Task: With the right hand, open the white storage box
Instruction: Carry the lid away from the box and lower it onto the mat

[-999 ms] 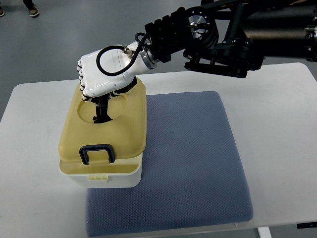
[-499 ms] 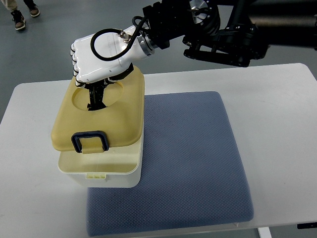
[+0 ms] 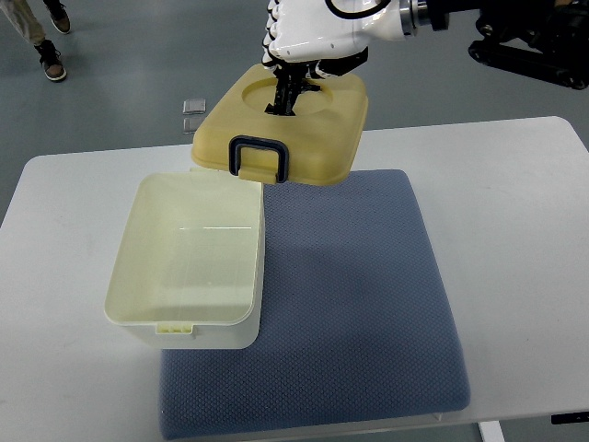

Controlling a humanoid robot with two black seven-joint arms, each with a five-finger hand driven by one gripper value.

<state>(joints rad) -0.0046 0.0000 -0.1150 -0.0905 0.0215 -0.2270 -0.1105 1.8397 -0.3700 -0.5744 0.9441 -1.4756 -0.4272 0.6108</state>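
Above the far edge of the white surface (image 3: 515,212), the right robot hand (image 3: 308,32) had its fingers closed on the handle in the recess of the yellow-tan plastic lid (image 3: 285,133), holding it clear in the air. White rectangular storage box (image 3: 184,267) sat open and empty, partly on the blue-grey textured mat (image 3: 359,304). Opening looked done; judged remaining: set the lid down, likely on the mat, and release.
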